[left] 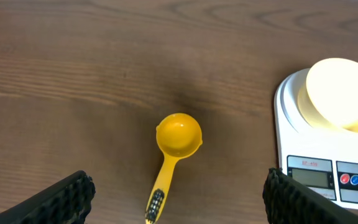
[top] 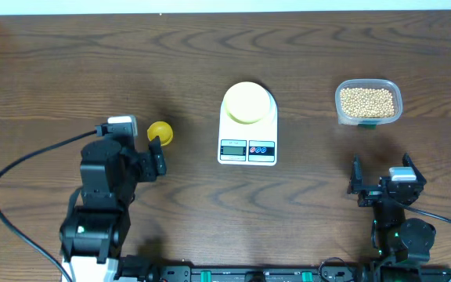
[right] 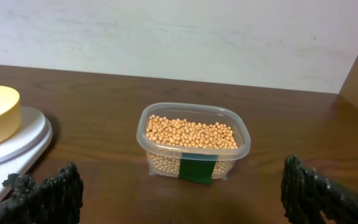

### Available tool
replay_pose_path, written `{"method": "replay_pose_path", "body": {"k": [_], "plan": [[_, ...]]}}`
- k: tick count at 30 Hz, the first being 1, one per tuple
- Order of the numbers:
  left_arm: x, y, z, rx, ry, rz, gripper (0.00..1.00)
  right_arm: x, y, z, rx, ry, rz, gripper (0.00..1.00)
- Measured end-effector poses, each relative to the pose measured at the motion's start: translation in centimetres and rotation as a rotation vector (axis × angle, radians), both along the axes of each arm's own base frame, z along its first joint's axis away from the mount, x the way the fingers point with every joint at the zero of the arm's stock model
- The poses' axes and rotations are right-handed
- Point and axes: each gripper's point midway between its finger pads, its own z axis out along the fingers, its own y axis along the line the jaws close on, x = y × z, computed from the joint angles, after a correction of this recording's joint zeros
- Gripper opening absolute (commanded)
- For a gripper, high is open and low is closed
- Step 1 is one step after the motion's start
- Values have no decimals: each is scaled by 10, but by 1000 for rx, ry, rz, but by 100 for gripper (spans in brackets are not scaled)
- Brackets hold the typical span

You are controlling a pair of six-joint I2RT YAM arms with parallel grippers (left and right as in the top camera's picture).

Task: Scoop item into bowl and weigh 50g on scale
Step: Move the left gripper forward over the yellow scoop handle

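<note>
The beige beans (top: 368,100) fill a clear plastic tub (right: 191,134) at the back right. A pale yellow-green bowl (top: 247,102) stands on the white scale (top: 247,147) at the table's middle; it looks empty. A yellow scoop (top: 160,131) lies left of the scale, cup away from me. My left gripper (top: 157,158) hovers open over its handle (left: 160,193), fingers wide on both sides and not touching it. My right gripper (top: 382,178) stands open near the front right, with the tub ahead of it (right: 181,177) and nothing between its fingers.
The scale's screen and three buttons (left: 328,177) face the front edge. A black cable (top: 22,168) loops across the table left of the left arm. A pale wall (right: 179,37) stands behind the table's far edge.
</note>
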Motion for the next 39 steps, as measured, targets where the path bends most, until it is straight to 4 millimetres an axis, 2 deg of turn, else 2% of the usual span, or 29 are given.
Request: {"method": "replay_pose_path", "body": {"k": [5,12,18,30,39], "plan": [[6,5,2,3,50,19,89,0,0,0,0,0,0,99],[7,19,-6,6,174,70,89,0,0,0,0,0,0,99],[17,20,2,7,207,71,89,0,0,0,0,0,0,99],[28,19,-8,13,405,65,89,0,0,0,0,0,0,99],[46,19,-5,25,428,51,89,0,0,0,0,0,0,99]]}}
